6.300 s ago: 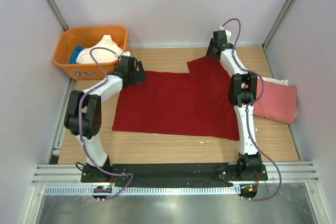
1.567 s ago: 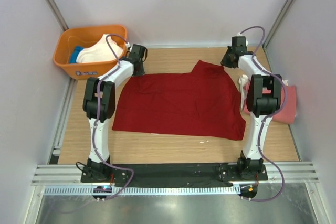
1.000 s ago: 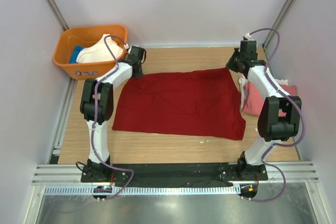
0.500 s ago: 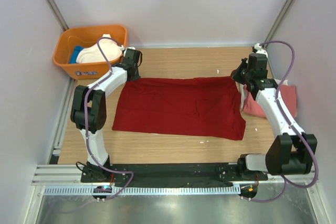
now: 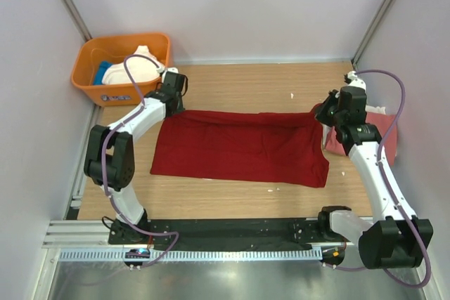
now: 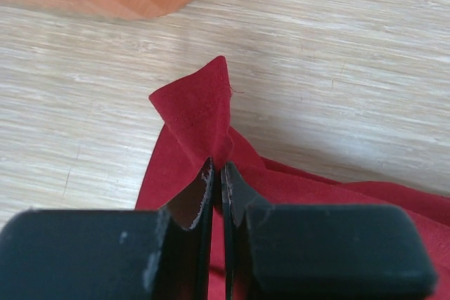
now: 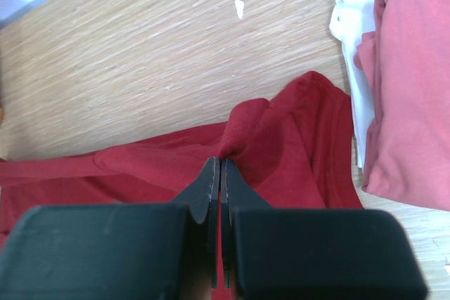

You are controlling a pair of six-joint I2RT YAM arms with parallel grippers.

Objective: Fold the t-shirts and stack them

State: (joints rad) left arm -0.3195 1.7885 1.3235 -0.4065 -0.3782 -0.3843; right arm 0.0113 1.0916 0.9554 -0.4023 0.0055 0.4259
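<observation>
Dark red t-shirt [image 5: 242,149] is lying spread across the middle of the wooden tabletop [image 5: 239,79], its long side running left to right, as I am working both arms from the near edge. My left hand [image 6: 216,168] is pinching the shirt's far-left corner, its fingers closed almost flat together with a small peak of red cloth standing up past the tips. My right hand [image 7: 216,163] is gripping the far-right corner the same way, jaws pressed tight on a bunched ridge of fabric. Between the two hands the shirt's far edge is being drawn into a low, wrinkled fold, while the near edge is resting flat on the wood.

Just to the right of the right hand, a folded salmon-pink t-shirt [image 7: 415,82] is sitting on top of a white t-shirt [image 7: 349,40], whose edge is showing just beside the red cloth. At the far-left corner, near my left hand, an orange plastic tub [image 5: 90,53] is holding a cream t-shirt [image 5: 140,68] and a blue one [image 5: 104,72]. A tiny white scrap [image 7: 239,8] is lying on the bare wood beyond the right hand.
</observation>
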